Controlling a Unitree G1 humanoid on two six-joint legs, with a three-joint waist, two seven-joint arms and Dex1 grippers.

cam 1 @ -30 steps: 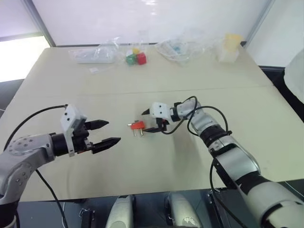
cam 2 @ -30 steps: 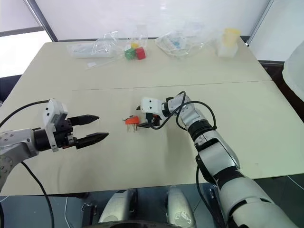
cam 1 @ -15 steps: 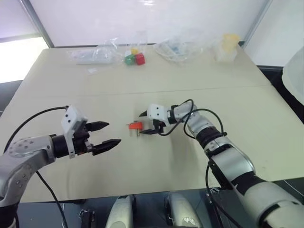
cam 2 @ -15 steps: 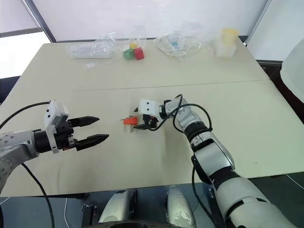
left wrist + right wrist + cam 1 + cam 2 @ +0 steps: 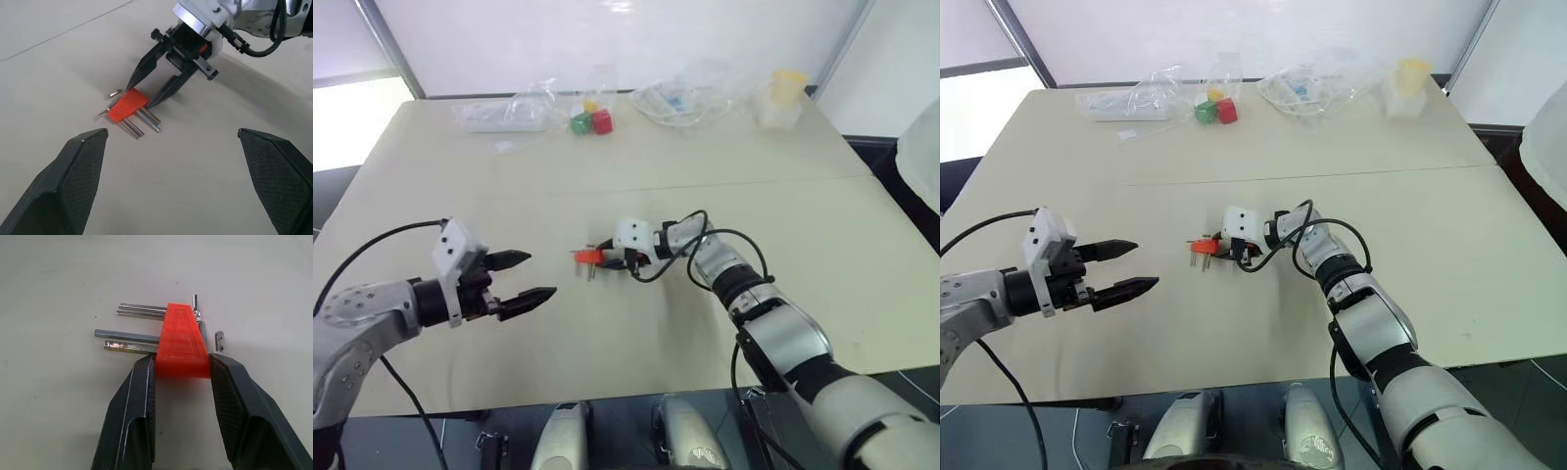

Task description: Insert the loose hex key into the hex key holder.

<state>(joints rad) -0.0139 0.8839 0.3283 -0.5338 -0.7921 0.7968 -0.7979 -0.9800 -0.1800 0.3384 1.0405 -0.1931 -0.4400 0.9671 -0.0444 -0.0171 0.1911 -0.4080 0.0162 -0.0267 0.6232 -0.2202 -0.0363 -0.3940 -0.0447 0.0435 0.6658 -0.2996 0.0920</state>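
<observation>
Overhead, hex key holder (image 5: 588,256) lay mid-worktop (image 5: 607,343), right end effector (image 5: 610,259) pinching it; left end effector (image 5: 530,277) wide, well apart. Left wrist: fingertips touched holder's sides. Right wrist: fingers (image 5: 133,406) clamped orange block's wide end.

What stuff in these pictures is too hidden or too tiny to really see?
- The loose thin grey metal hex key: I cannot pick it out for sure among the metal rods around the orange plastic hex key holder.
- Contents of the crinkly clear plastic bags at the table's far edge: too small in the head views.
- Holder's near end, right wrist view: covered by the right gripper fingers pressing its sides.
- White shape at the right edge: cut off.
</observation>
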